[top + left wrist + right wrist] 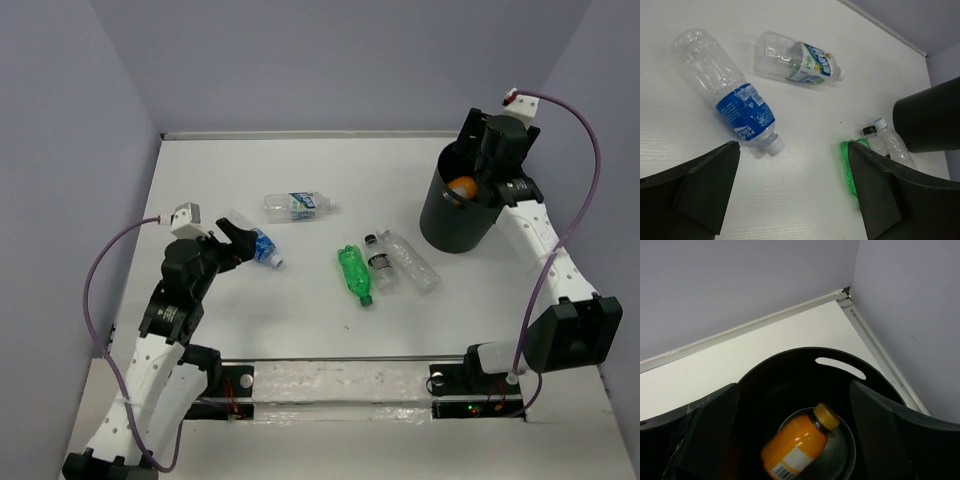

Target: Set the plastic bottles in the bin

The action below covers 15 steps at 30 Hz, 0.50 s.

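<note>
The black bin [455,222] stands at the right. An orange bottle [460,188] lies inside it, also in the right wrist view [802,445]. My right gripper [480,168] hangs open and empty over the bin's mouth [790,357]. My left gripper [238,240] is open and empty, just left of a clear blue-label bottle [262,246], which lies ahead of its jaws [735,100]. A white-green label bottle [297,206] lies farther back. A green bottle [355,273], a dark-cap clear bottle [380,265] and another clear bottle [410,262] lie together mid-table.
The left wrist view shows the white-green label bottle [795,62], the green bottle [846,165] partly behind a finger, the dark-cap bottle [874,142], the other clear bottle [895,142] and the bin wall [930,117]. Purple walls enclose the white table.
</note>
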Each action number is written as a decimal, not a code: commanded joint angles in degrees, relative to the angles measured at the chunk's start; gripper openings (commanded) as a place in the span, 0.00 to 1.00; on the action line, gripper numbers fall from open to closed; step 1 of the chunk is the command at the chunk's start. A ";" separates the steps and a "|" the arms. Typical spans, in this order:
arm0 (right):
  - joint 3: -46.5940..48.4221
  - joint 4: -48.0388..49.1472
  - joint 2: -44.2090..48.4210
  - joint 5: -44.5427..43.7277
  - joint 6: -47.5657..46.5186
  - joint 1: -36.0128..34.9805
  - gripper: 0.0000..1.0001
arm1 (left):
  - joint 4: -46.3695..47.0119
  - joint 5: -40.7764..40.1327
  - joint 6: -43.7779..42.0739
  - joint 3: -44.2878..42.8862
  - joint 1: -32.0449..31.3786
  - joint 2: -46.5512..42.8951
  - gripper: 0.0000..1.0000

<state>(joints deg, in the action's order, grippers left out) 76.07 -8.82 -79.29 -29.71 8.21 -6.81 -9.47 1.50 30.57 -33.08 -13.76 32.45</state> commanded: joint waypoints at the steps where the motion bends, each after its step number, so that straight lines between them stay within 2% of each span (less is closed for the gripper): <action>1: -1.36 2.05 5.09 3.34 4.44 -0.05 0.96 | 6.39 -4.11 7.66 4.33 -0.04 4.46 0.99; 5: -3.21 1.88 10.19 9.32 5.86 -0.05 0.96 | 12.19 -13.87 11.79 5.92 -3.02 13.68 0.99; 10: -5.05 1.17 15.21 14.94 5.68 -5.84 0.96 | 14.74 -23.19 12.85 3.12 -8.11 23.00 0.99; 13: -6.19 1.17 15.83 21.59 4.37 -12.51 0.94 | 17.02 -27.24 12.33 1.27 -8.65 30.71 0.99; 15: -6.37 0.47 14.70 21.11 2.35 -19.42 0.94 | 18.00 -30.84 11.71 -0.05 -8.65 34.07 0.99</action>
<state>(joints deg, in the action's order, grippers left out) 71.37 -8.88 -62.98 -14.83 13.10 -16.86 2.35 -18.92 41.85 -29.04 -22.24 61.58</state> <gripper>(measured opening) 0.940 0.990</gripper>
